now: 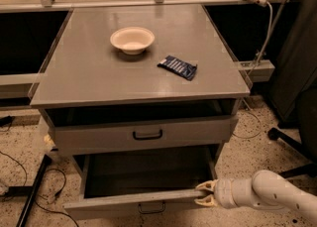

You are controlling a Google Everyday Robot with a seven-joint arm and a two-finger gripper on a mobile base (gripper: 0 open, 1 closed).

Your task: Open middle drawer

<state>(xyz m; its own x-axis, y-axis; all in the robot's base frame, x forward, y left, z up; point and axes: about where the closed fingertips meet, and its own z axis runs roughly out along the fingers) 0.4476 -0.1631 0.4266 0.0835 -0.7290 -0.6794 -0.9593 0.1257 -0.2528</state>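
The middle drawer [141,202] is pulled well out of the grey cabinet. It is wide and shallow, with a low front panel and a small black bar handle [151,207]; its dark inside shows no contents. My gripper [204,194] comes in from the lower right on a white arm [267,196]. Its tan fingers [204,186] straddle the right end of the drawer's front panel, one on each side, and are opening. The taller-fronted drawer [143,134] above is pushed in.
On the cabinet top [89,77] stand a cream bowl [132,39] and a dark blue snack packet [178,67]. Cables [29,191] lie on the speckled floor at the left. A chair base [292,137] stands at the right.
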